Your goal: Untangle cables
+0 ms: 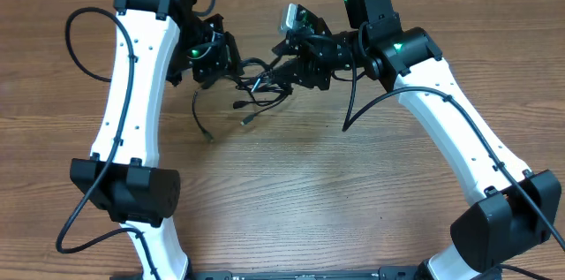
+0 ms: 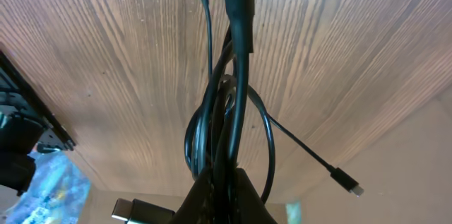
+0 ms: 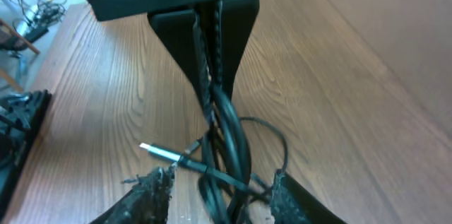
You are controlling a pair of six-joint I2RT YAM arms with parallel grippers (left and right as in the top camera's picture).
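Left jaws: pressed together, pinching thin black tangled cables (image 3: 229, 139). Right jaws: spread, straddling the same bundle; brown wood-grain bench (image 3: 339, 111) beneath.

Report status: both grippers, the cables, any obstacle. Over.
Left gripper shut on cables. Right gripper open, fingers either side of the bundle. Cables tangled in loops. No obstacle seen.

A wood-grain table (image 1: 291, 192), with blue crinkled material (image 2: 60, 189) beyond its edge.
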